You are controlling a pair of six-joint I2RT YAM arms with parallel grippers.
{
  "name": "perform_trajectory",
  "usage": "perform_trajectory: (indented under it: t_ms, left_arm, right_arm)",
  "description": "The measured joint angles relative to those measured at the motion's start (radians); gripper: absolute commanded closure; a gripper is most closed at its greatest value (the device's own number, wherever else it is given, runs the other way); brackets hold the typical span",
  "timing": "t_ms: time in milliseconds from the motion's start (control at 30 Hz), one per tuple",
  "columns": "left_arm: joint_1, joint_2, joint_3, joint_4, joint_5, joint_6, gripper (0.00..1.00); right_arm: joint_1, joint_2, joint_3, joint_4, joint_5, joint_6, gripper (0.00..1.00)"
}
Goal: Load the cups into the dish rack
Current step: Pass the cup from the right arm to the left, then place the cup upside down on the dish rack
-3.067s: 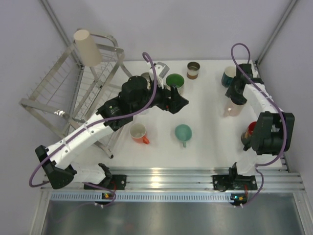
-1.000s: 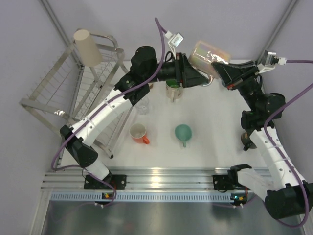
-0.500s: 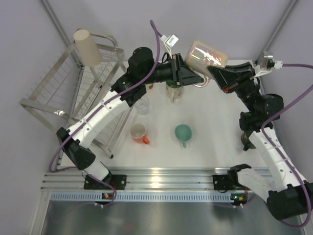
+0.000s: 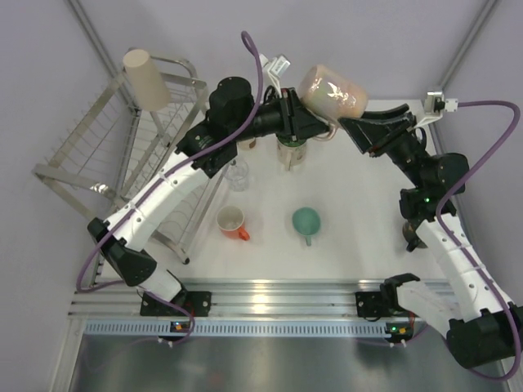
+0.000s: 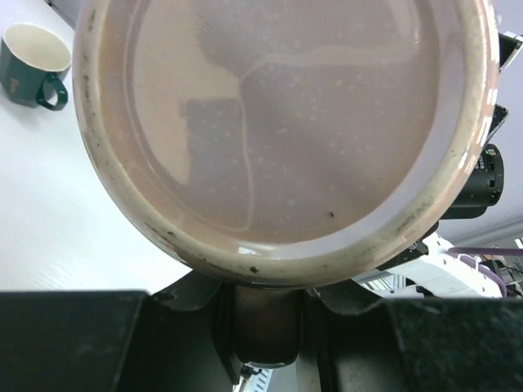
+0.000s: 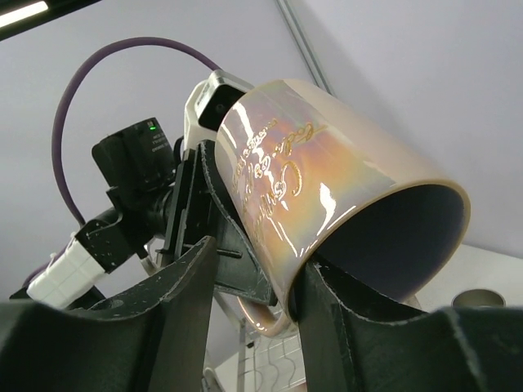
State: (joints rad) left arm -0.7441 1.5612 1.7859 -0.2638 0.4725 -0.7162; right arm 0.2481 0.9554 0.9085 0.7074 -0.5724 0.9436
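A pink iridescent cup [image 4: 331, 91] hangs in the air above the back of the table, between my two grippers. My left gripper [image 4: 315, 126] is shut on its handle; in the left wrist view the handle [image 5: 265, 318] sits clamped between the jaws under the cup's base [image 5: 278, 122]. My right gripper [image 6: 253, 261] is open at the cup's rim [image 6: 327, 163]: one finger is inside the mouth, the other stands clear of the wall. The wire dish rack [image 4: 122, 155] stands at the left with a beige cup [image 4: 145, 77] on its top.
On the table stand a green-inside cup [image 4: 292, 151], a clear glass [image 4: 237, 174], an orange-handled white cup [image 4: 232, 221], a teal cup [image 4: 306, 220] and a dark cup [image 4: 411, 233] by the right arm. A dark teal cup [image 5: 33, 61] shows in the left wrist view.
The pink cup and both grippers have risen. My right gripper's jaws have opened off the cup's wall; the left has closed on the handle.
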Motion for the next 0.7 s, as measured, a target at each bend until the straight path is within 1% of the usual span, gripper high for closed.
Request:
perform_trajectory:
  t_ms: [300,700]
  left_arm:
    - [0.019,-0.033,0.0,-0.015,-0.06,0.024,1.0]
    - [0.039,-0.084,0.0,-0.083,-0.219,0.108,1.0]
  right_arm:
    - [0.001,-0.004,-0.002,-0.001,-0.001,-0.006,0.51]
    - [0.001,-0.065,-0.032,-0.024,-0.001,-0.036,0.49]
